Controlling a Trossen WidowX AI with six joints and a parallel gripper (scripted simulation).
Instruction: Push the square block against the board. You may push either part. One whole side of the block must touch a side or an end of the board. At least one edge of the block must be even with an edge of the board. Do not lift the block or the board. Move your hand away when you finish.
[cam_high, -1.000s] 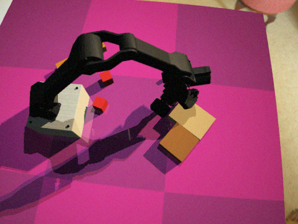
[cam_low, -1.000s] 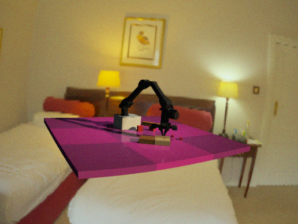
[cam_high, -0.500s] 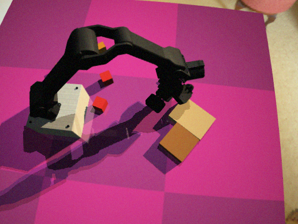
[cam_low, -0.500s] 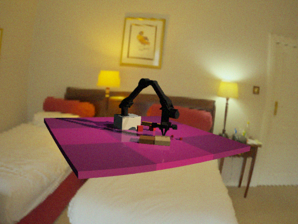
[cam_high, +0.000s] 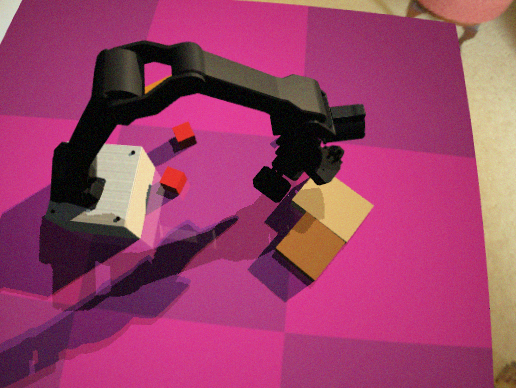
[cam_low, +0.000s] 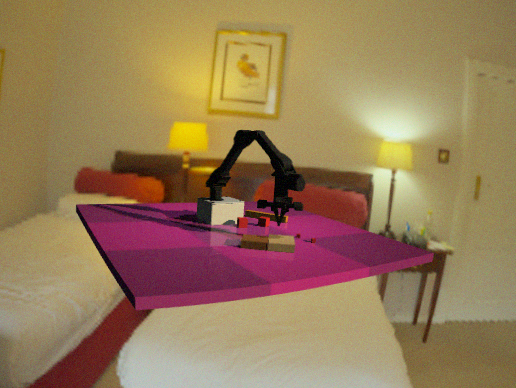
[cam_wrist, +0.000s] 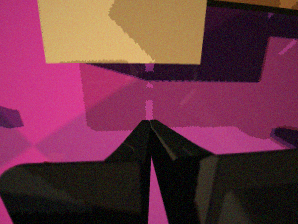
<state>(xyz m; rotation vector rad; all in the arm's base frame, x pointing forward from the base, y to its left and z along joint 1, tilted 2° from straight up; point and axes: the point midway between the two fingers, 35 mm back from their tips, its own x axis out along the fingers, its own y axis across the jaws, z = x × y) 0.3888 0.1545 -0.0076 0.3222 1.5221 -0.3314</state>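
On the pink-and-purple checked counter (cam_high: 400, 300) (cam_low: 190, 275) (cam_wrist: 17, 70), a square orange-brown wooden block (cam_high: 311, 247) (cam_low: 254, 242) (cam_wrist: 286, 3) lies flat with one whole side against the long side of a pale tan rectangular board (cam_high: 345, 207) (cam_low: 281, 243) (cam_wrist: 120, 30). At one end their edges look even, likely the reason for this placement. The black pincer (cam_high: 296, 176) (cam_low: 279, 224) (cam_wrist: 148, 127) has its fingers pressed together around nothing, probably making a narrow pusher. Its tips stand just beyond the board's short end, apart from it; the alignment appears finished, leaving only withdrawal.
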